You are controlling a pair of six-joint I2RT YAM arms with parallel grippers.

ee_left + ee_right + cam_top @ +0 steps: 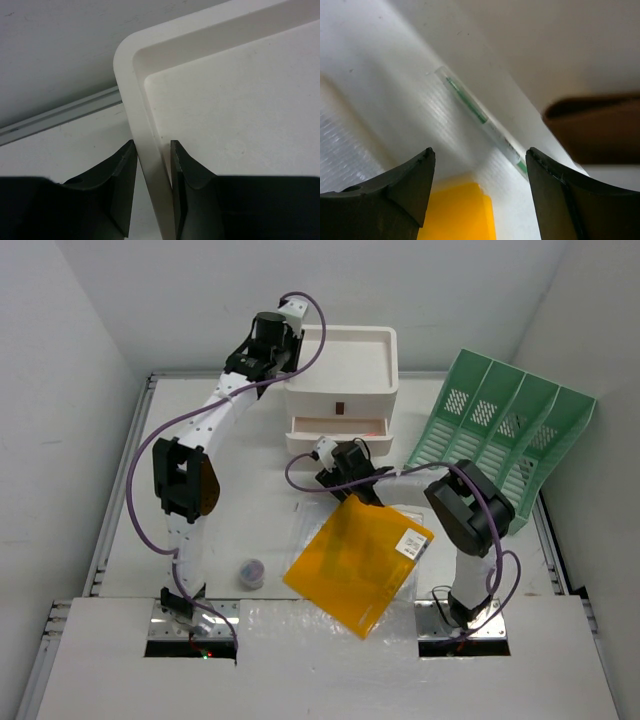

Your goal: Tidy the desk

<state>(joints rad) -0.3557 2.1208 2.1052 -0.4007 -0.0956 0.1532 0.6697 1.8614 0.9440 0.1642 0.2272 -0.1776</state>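
The desk (125,530), a broad white tabletop with a thin metal rim, fills the middle of the overhead view. The left arm reaches across it to the upper centre of the frame. There the left gripper (153,165) straddles the raised rim of the white drawer box (345,365) near a rounded corner, with one finger outside and one inside, pinching the wall between them.

At lower centre a small round jar (253,572) sits alone, and just to its right lies a yellow folder (358,560) with a white label. Above the folder's top corner, in front of the box's slightly pulled-out lower drawer, the right gripper (480,165) hangs with its jaws spread wide and holding nothing. A clear pen (480,115) with a green core lies on the white surface beyond them. A green slotted file rack (500,430) leans at the far right.
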